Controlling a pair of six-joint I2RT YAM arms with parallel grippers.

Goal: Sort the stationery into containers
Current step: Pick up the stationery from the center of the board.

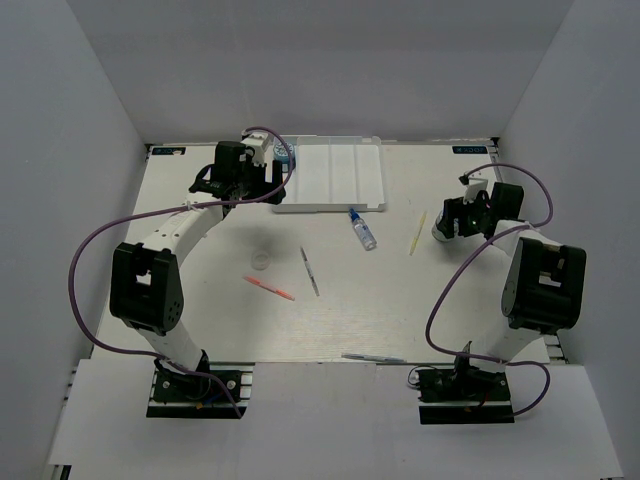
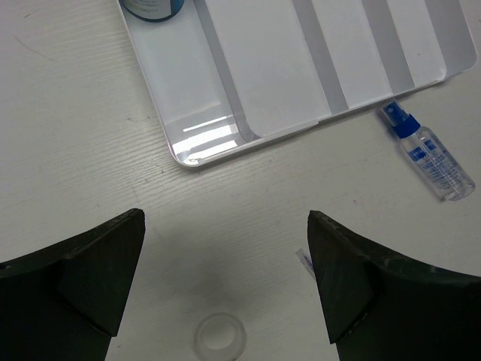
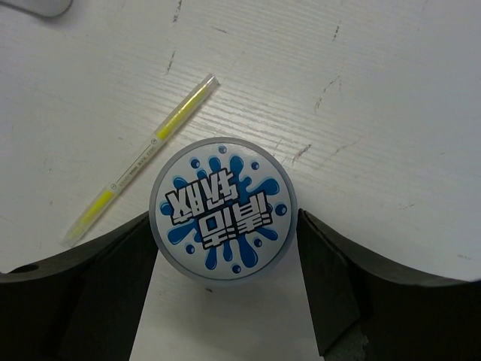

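Observation:
The white four-compartment tray lies at the back middle. A blue-and-white tub sits in its left compartment, and also shows in the left wrist view. My left gripper is open and empty, just left of and in front of the tray, above the white tape ring. My right gripper is closing on the second blue-and-white tub, both fingers at its sides. The yellow-green pen lies just beside it.
On the table lie the spray bottle, the yellow-green pen, a grey pen, a pink pen and the white ring. Another pen lies at the near edge. White walls enclose three sides.

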